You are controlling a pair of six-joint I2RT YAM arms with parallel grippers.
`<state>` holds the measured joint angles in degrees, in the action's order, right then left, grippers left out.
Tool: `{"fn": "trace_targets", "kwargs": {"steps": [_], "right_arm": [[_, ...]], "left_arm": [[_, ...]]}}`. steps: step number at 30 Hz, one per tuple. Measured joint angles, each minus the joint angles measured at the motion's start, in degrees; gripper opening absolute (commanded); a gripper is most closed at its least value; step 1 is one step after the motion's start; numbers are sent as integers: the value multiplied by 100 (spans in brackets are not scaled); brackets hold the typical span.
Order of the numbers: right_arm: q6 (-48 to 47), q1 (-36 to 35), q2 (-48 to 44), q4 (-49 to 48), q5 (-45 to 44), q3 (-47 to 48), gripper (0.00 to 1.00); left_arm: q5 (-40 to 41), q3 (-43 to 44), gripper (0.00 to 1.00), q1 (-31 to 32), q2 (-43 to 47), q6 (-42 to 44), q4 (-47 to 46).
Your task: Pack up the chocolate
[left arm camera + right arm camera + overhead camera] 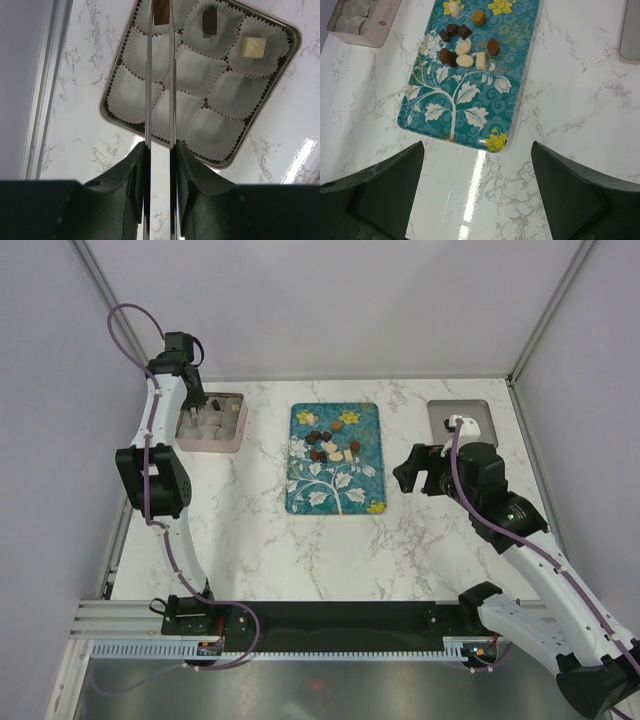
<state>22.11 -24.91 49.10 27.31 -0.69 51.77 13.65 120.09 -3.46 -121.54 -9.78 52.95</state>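
While the left fingers (pixel 160 167) are clamped shut on a pair of long thin metal tongs (pixel 160 90), the blades run straight toward 12 o'clock in the left wrist view. They end over the far row of a pink box (pixel 240 425) lined with nine white paper cups (pixel 132 95). Two cups at the 3 o'clock side of the blades hold a dark piece (pixel 210 22) and a cream piece (pixel 252 47). A brown piece (pixel 161 12) shows between the blades near their tips; whether it is pinched or lying in the cup below cannot be told. The rest of the chocolate (pixel 330 443) is heaped on the 12 o'clock half of a teal flowered tray (pixel 335 490) in the middle of the table (pixel 250 540). It lies at about 3 o'clock from the box and well apart from it. The right fingers (pixel 408 468) stand wide apart, holding nothing, at about 4 o'clock from the heap. They are nearer to it than the tongs, but the left arm has the tool, so the coming move probably turns on the crossing between box and heap. The left wrist view shows best what fills the cups. The right wrist view shows the heap piece by piece at its 12 o'clock. The top and right wrist views show box and heap together.
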Motion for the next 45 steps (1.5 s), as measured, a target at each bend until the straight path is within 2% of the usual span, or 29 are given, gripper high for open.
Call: {"fn": "trace_targets", "kwargs": {"steps": [13,24,34,38,45], "right_arm": [[0,0,87,-76,0,0,97],[0,0,87,-76,0,0,97],[0,0,83,-76,0,0,97],[17,2,33,-74,0,0,97],[-9,0,-162,42,-79,2,96]], "left_arm": [[0,221,35,-94,-382,98,-52],[-9,264,47,-96,-562,166,-83],[-28,330,47,-83,-535,181,-85],[-90,278,47,22,-278,179,-90],[-540,-516,47,678,1054,162,-166]]}}
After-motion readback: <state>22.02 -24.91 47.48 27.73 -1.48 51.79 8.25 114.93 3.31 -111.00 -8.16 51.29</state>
